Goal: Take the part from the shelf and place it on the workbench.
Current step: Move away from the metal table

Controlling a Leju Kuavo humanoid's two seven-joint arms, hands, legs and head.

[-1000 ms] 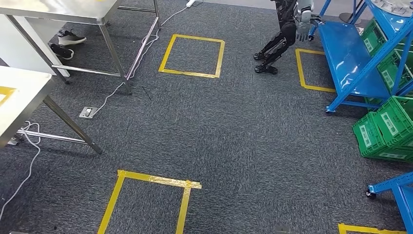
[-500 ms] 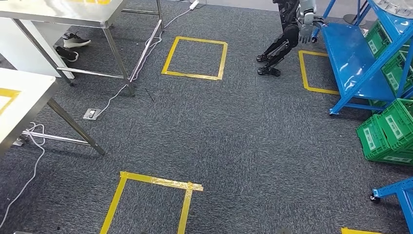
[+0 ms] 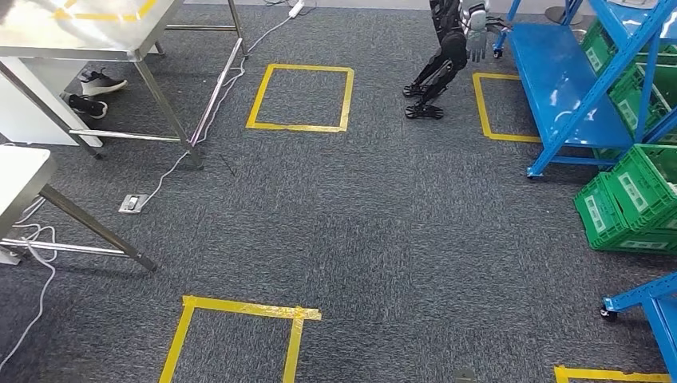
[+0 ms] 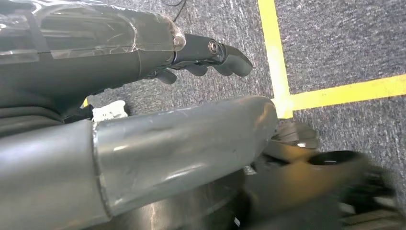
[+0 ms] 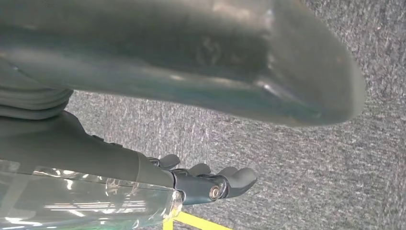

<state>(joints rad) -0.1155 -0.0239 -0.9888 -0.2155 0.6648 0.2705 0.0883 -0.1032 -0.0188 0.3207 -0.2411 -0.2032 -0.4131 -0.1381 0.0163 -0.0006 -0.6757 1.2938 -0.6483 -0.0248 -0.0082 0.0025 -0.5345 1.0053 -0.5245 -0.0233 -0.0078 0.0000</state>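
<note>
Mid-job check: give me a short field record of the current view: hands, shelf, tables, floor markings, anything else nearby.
left hand: holds nothing, fingers loosely curled, hanging over carpet
right hand: holds nothing, fingers loosely curled, hanging over carpet
part: not identifiable in these views
blue shelf: far right, lower deck bare
green crates: on the floor beside the shelf
metal tables: far left, cables beneath
yellow tape squares: several on the grey carpet
another robot: standing by the shelf
shoes: under the upper table
</note>
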